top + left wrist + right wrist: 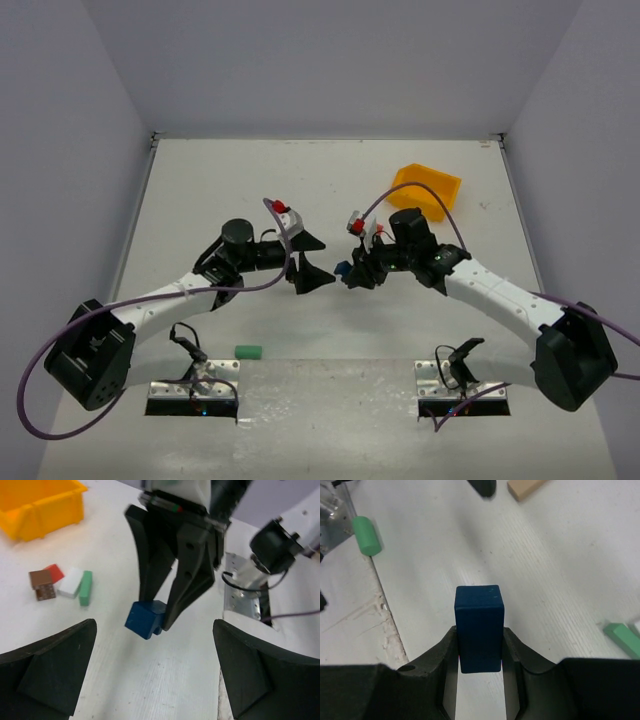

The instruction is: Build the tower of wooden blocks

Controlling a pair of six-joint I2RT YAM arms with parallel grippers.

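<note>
My right gripper (479, 647) is shut on a dark blue block (479, 625), which stands up between its fingers a little above the table. In the left wrist view the same blue block (145, 619) hangs from the right gripper's black fingers (187, 580), straight ahead of my left gripper. My left gripper (311, 261) is open wide and holds nothing; its fingers (55, 665) flank bare table. The two grippers face each other at mid-table, the blue block (343, 268) between them. Brown (42, 579), red (55, 572), white (70, 582) and green (86, 587) blocks lie loose together. The wood block tower is out of view.
A yellow bin (428, 190) stands at the back right, also in the left wrist view (37, 505). A green cylinder block (247, 351) lies near the front edge by the left base plate. A tan block (525, 487) and a green block (622, 637) lie at the right wrist view's edges.
</note>
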